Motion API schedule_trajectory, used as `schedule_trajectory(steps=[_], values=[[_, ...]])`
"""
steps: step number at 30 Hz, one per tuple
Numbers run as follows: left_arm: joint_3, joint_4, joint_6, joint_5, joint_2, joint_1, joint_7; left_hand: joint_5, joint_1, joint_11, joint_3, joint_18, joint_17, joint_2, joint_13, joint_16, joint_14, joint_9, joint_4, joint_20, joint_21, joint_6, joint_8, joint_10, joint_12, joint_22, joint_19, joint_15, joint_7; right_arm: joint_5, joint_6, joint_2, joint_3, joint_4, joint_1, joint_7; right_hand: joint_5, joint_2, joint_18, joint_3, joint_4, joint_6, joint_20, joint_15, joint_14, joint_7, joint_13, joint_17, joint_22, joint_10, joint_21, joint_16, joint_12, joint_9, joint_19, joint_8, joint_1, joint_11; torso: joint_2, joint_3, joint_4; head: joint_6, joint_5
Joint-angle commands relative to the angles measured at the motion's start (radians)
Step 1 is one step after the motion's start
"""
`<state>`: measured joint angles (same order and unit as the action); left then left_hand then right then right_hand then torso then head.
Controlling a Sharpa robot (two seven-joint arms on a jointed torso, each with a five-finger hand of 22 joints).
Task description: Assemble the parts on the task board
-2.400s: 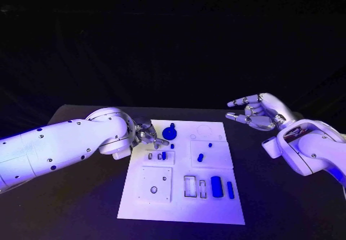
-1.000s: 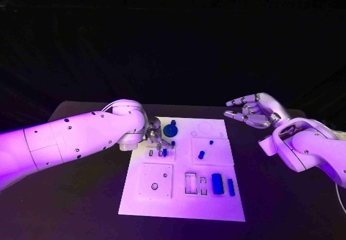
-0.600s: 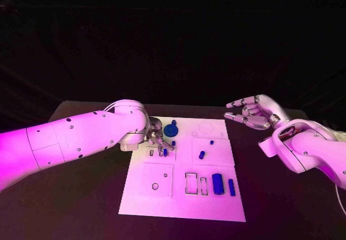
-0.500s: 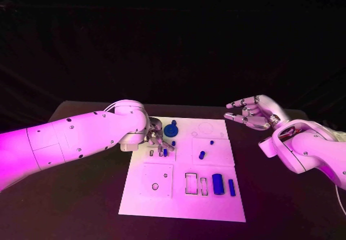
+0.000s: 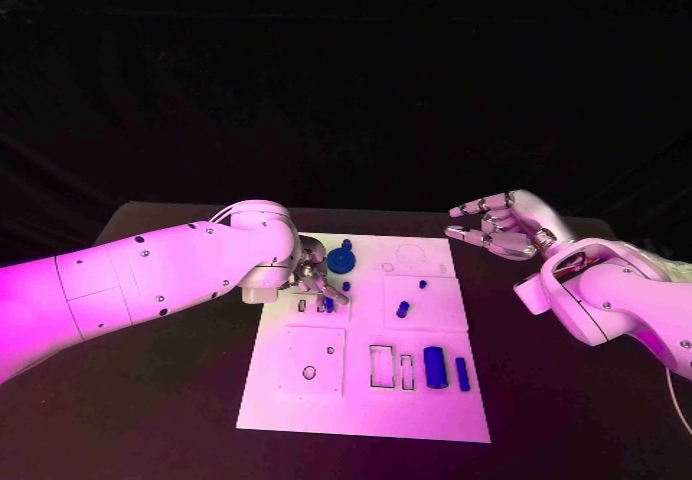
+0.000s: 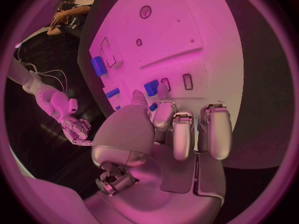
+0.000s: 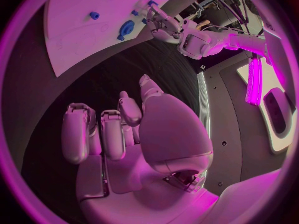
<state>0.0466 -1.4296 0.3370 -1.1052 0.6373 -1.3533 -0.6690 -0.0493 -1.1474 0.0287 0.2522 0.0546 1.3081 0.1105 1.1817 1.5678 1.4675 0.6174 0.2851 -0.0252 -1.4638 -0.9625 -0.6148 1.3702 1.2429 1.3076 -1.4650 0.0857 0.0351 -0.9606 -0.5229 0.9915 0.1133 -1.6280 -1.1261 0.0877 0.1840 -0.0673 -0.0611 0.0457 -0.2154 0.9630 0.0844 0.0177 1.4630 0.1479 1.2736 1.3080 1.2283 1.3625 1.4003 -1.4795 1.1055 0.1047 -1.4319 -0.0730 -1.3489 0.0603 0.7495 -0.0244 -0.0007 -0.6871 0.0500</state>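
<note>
Two hands show in the head view. The left hand hangs over the far left part of the board, its fingers pointing down at a small blue peg that stands by two little slots; whether they pinch it I cannot tell from here. Just beyond it lies a round blue gear. Another small blue part sits mid-board, and nearer the robot a thick blue block and a thin blue bar lie side by side next to two outlined slots. The right hand floats above the desk, off the board's far right corner, fingers loosely curled and apart, holding nothing.

Left wrist view: the left hand has its fingertips at the peg, the thumb and one finger close on either side of it, the other fingers bent and apart. The board lies beyond, with the block and the bar on it. The right hand shows far off, spread.

Right wrist view: the right hand is empty, fingers gently bent with gaps between them, over the dark desk. The board lies across from it, carrying the gear, and the left hand reaches down at its edge
</note>
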Motion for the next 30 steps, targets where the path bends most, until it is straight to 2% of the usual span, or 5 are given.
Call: schedule_trajectory(steps=[1, 11, 20, 23, 30], values=[[0.001, 0.002, 0.016, 0.018, -0.005, 0.0, -0.001, 0.002, -0.014, 0.005, -0.005, -0.012, 0.263, 0.004, 0.001, 0.003, 0.103, 0.003, -0.003, 0.005, -0.002, 0.009, -0.005, -0.005, 0.0, 0.067, -0.013, 0.004, -0.002, -0.01, 0.013, -0.001, 0.0, 0.0, 0.001, -0.003, 0.007, 0.006, -0.009, -0.004, -0.001, 0.006, 0.0, 0.001, 0.073, -0.002, -0.001, 0.121, -0.001, -0.008, -0.005, 0.006, -0.003, 0.001, 0.008, -0.002, 0.007, -0.003, 0.0, -0.0001, -0.0007, 0.0, 0.001], [0.001, 0.003, 0.005, 0.025, -0.008, 0.0, -0.001, 0.002, -0.079, 0.006, -0.04, -0.011, 0.263, 0.029, -0.002, 0.003, 0.103, 0.019, -0.021, 0.005, 0.0, 0.017, -0.007, -0.008, -0.005, 0.064, -0.01, 0.005, -0.002, -0.011, 0.019, -0.004, 0.0, 0.001, 0.002, -0.006, 0.007, 0.006, -0.011, -0.006, -0.002, 0.005, 0.0, 0.001, 0.072, -0.002, -0.004, 0.118, -0.007, -0.01, -0.008, 0.009, -0.007, 0.001, 0.011, -0.002, 0.008, -0.003, 0.0, 0.0004, -0.0001, -0.003, 0.002], [0.002, 0.004, -0.005, 0.04, -0.011, 0.0, 0.001, -0.017, -0.324, 0.014, -0.234, -0.01, 0.263, 0.063, -0.012, 0.003, 0.103, 0.021, -0.154, 0.012, 0.004, 0.061, 0.03, -0.027, -0.027, 0.06, -0.007, 0.012, -0.008, -0.011, 0.022, -0.005, 0.0, 0.001, 0.003, -0.007, 0.007, 0.006, -0.011, -0.006, -0.002, 0.005, 0.0, 0.001, 0.072, -0.002, -0.004, 0.118, -0.007, -0.01, -0.008, 0.009, -0.007, 0.001, 0.011, -0.002, 0.008, -0.003, -0.001, -0.0004, 0.0005, -0.005, 0.001], [0.002, 0.004, -0.007, 0.044, -0.01, 0.0, 0.001, -0.063, -0.308, 0.008, -0.417, -0.009, 0.263, -0.021, -0.02, 0.003, 0.103, 0.025, -0.147, 0.005, 0.006, 0.058, 0.051, -0.029, -0.041, 0.061, -0.006, 0.001, 0.016, -0.011, 0.024, -0.005, 0.0, 0.002, 0.003, -0.008, 0.007, 0.006, -0.011, -0.006, -0.002, 0.005, 0.0, 0.001, 0.072, -0.002, -0.004, 0.118, -0.007, -0.01, -0.008, 0.009, -0.007, 0.001, 0.011, -0.002, 0.008, -0.003, 0.0, -0.0003, -0.0008, -0.006, 0.001], [0.002, -0.005, -0.013, 0.063, -0.002, 0.0, 0.004, -0.06, -0.186, 0.0, -0.811, -0.007, 0.263, -0.2, -0.031, 0.003, 0.103, 0.072, -0.143, -0.004, 0.013, 0.049, 0.043, -0.024, -0.053, 0.056, -0.002, -0.006, 0.013, -0.011, 0.027, -0.005, 0.0, 0.003, 0.004, -0.01, 0.007, 0.005, -0.011, -0.007, -0.001, 0.005, 0.0, 0.001, 0.072, -0.002, -0.004, 0.118, -0.009, -0.01, -0.009, 0.009, -0.007, 0.0, 0.012, -0.001, 0.008, -0.003, 0.0, -0.0003, -0.0008, -0.008, -0.001]])
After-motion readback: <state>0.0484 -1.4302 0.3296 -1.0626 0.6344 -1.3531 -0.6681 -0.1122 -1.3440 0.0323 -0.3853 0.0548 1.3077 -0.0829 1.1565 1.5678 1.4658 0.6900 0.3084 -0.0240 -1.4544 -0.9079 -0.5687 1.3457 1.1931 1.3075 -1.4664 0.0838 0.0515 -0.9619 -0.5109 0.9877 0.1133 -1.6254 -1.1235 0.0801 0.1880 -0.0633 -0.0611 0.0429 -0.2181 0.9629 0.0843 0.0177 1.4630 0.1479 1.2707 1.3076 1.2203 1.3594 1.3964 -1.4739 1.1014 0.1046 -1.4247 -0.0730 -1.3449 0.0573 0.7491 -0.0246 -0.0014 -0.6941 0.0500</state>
